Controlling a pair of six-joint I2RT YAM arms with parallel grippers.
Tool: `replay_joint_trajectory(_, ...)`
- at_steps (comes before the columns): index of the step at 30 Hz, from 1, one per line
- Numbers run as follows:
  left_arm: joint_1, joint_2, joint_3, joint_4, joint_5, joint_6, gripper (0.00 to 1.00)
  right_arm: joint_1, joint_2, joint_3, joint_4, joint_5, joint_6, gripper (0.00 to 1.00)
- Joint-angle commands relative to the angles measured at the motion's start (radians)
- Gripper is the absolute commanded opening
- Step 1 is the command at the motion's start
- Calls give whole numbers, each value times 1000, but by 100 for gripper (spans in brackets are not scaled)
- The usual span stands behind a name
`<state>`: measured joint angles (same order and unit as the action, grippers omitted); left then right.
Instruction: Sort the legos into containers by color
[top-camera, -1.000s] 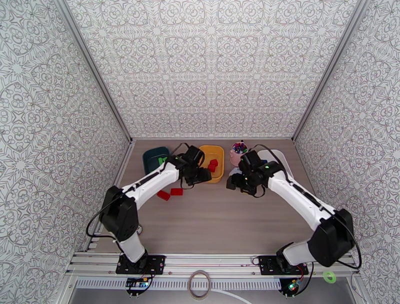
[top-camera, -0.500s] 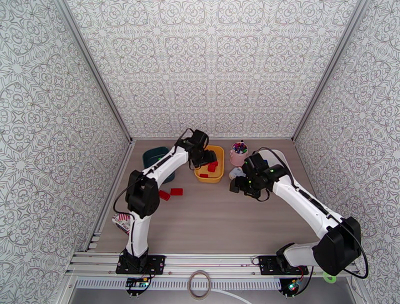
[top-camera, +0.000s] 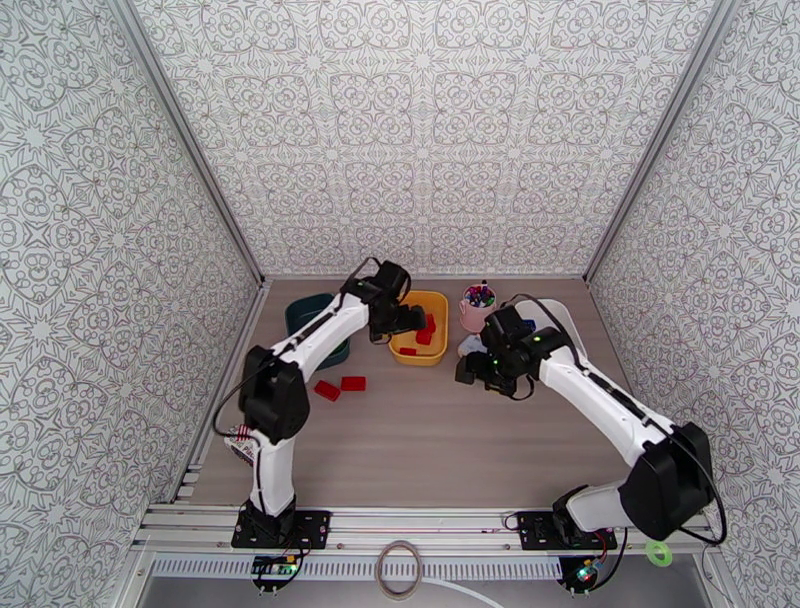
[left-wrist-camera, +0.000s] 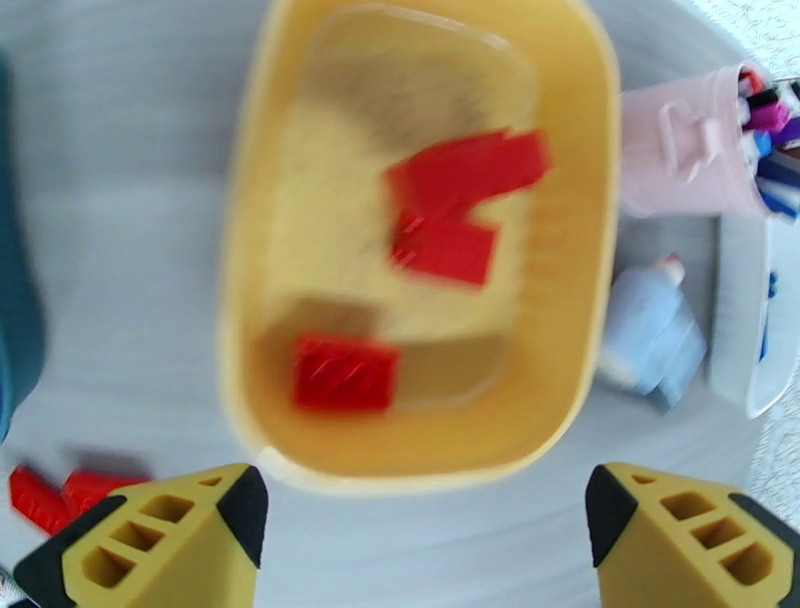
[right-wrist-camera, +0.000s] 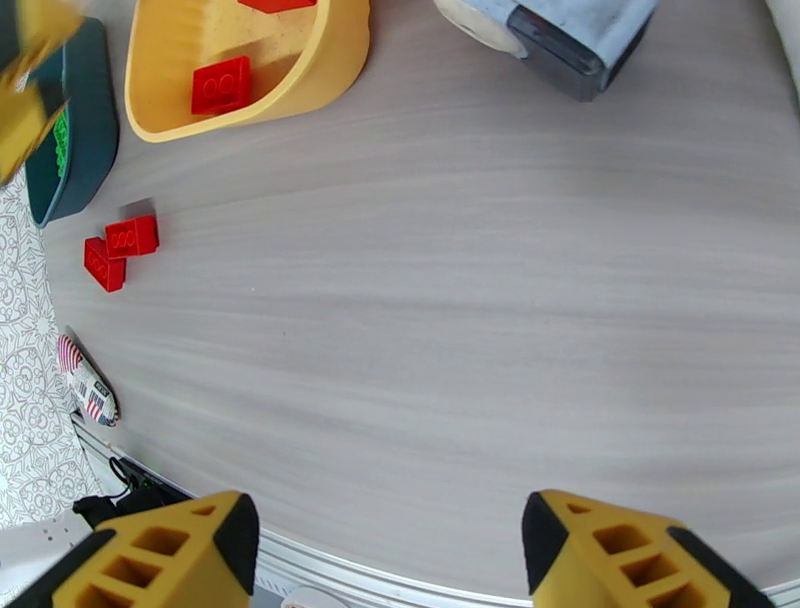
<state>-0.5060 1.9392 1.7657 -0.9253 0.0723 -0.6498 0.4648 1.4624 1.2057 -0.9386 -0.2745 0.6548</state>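
Observation:
My left gripper (left-wrist-camera: 425, 520) hangs open and empty over the near end of the yellow container (left-wrist-camera: 250, 250). In it lie three red legos (left-wrist-camera: 345, 372), one apart at the near end and two overlapping further back (left-wrist-camera: 445, 250). Two more red legos (top-camera: 340, 386) lie on the table to the tub's left. The dark teal container (right-wrist-camera: 70, 130) holds a green lego (right-wrist-camera: 60, 140). My right gripper (right-wrist-camera: 390, 550) is open above bare table, with nothing between its fingers. The right arm hides most of the white container (top-camera: 562, 318).
A pink cup of pens (top-camera: 478, 305) stands right of the yellow tub, with a small white-grey box (right-wrist-camera: 560, 30) just in front of it. A striped packet (right-wrist-camera: 85, 385) lies at the table's left edge. Bare wood stretches between the two arms.
My left arm swung from the yellow tub's near-left corner to above the tub and its jaws opened wide. A red lego now lies at the tub's near end. The right arm barely shifted.

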Motion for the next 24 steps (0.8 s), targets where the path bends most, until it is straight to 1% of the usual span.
replay_joint_trajectory(1,20,-124,-114,-25,-67,27,93,15,39,52,33,-25,12,73)
replay_joint_trajectory(7,73,-263,-339,-27,-101,51,99,77,110,107,54,-22,35,73)
replay_joint_trajectory(10,108,-292,-421,-11,-98,79,99,111,145,133,59,-17,46,73)
replay_joint_trajectory(14,136,-260,-463,-2,-95,141,99,145,178,165,58,-14,54,73)
replay_joint_trajectory(20,156,-174,-451,6,-98,220,99,173,196,179,51,-5,64,73)
replay_joint_trajectory(24,166,-119,-432,11,-90,262,96,181,187,168,48,5,75,72)
